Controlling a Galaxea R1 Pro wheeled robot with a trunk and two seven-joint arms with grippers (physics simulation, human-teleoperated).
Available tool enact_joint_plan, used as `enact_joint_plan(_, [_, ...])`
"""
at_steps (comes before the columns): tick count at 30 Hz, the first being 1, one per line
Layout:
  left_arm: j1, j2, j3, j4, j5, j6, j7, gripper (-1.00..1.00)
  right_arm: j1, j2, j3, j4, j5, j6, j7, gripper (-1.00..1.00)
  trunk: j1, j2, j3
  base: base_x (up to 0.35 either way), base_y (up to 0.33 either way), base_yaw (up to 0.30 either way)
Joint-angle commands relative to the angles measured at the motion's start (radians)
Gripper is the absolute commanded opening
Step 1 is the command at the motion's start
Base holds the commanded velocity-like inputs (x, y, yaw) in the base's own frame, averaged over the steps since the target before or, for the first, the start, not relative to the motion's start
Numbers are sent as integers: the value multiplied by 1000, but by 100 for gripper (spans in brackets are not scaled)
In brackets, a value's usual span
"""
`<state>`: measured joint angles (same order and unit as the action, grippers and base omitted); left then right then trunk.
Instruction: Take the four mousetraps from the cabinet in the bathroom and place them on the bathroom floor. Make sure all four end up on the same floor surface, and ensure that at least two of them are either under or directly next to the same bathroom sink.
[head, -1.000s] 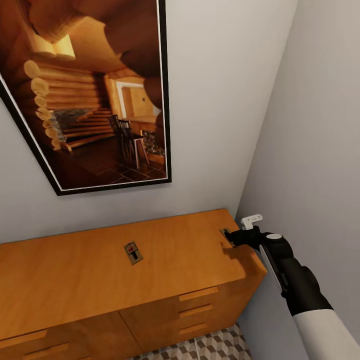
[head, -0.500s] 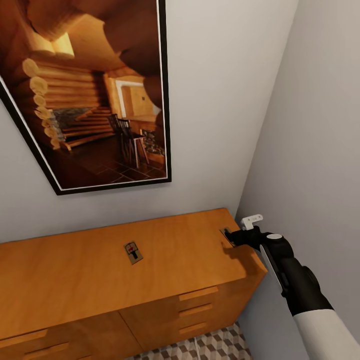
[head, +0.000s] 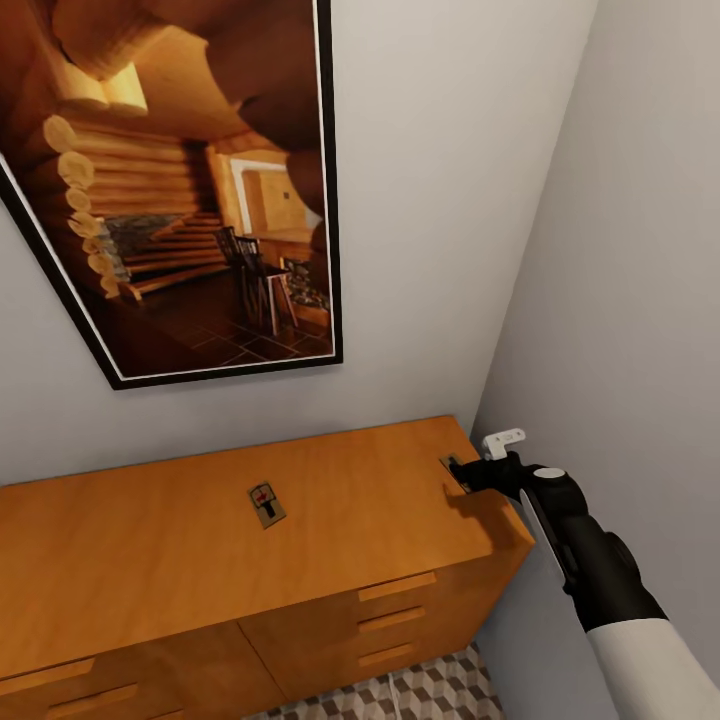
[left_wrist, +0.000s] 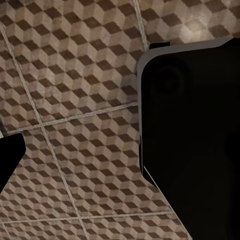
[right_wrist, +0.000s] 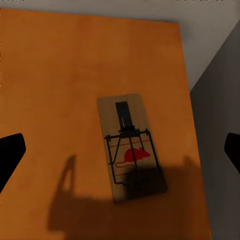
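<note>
Two mousetraps lie on top of the orange wooden cabinet (head: 150, 580). One mousetrap (head: 266, 504) sits near the middle of the top. The other mousetrap (head: 451, 468) lies at the top's right end, close to the side wall. My right gripper (head: 466, 476) hovers just above that one. In the right wrist view this mousetrap (right_wrist: 131, 150), a brown board with dark wire and a red mouse mark, lies between the widely spread fingertips (right_wrist: 10, 155) of the open right gripper (right_wrist: 120, 150), untouched. My left gripper (left_wrist: 120, 160) hangs open over the cube-patterned bathroom floor (left_wrist: 75, 75), holding nothing. The sink is out of view.
A large framed picture (head: 180, 190) of a log interior hangs on the wall above the cabinet. A grey side wall (head: 620, 300) stands close on the right, beside my right arm. Drawer fronts (head: 395, 620) face me. A strip of patterned floor (head: 430, 695) shows below them.
</note>
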<state>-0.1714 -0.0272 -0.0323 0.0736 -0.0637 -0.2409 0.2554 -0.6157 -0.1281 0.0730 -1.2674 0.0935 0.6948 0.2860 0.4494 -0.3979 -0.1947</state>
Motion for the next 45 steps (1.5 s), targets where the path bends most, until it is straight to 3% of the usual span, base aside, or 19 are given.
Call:
enact_joint_plan(1, [-2, 0, -3, 5, -7, -6, 7, 100, -1, -1, 1, -1, 10, 3, 7, 100, 1, -2, -2, 0, 0, 0])
enact_joint_plan(7, [-2, 0, -3, 5, -7, -6, 7, 100, -1, -1, -1, -1, 6, -11, 31, 100, 1, -2, -2, 0, 0, 0])
enact_joint_plan(11, [-2, 0, -3, 5, -7, -6, 7, 100, -1, -2, -9, -1, 3, -15, 116, 100, 1, -2, -2, 0, 0, 0])
enact_joint_plan(14, [-2, 0, -3, 5, -7, -6, 7, 100, -1, -3, -31, -1, 3, -16, 190, 100, 1, -2, -2, 0, 0, 0])
enact_joint_plan(17, [-2, -1, -3, 5, -7, -6, 7, 100, -1, -3, -79, -1, 3, -16, 230, 100, 1, -2, -2, 0, 0, 0])
enact_joint_plan(20, [-2, -2, -3, 5, -7, -6, 7, 100, 0, -2, -128, -1, 2, -16, 248, 100, 1, -2, -2, 0, 0, 0])
enact_joint_plan(25, [-2, -2, -3, 5, -7, -5, 7, 100, -1, -3, -158, -1, 1, -16, 260, 100, 1, -2, -2, 0, 0, 0])
enact_joint_plan(45, [-2, -1, -3, 5, -7, -6, 7, 100, -1, -4, -170, -1, 9, -17, 284, 100, 1, -2, -2, 0, 0, 0])
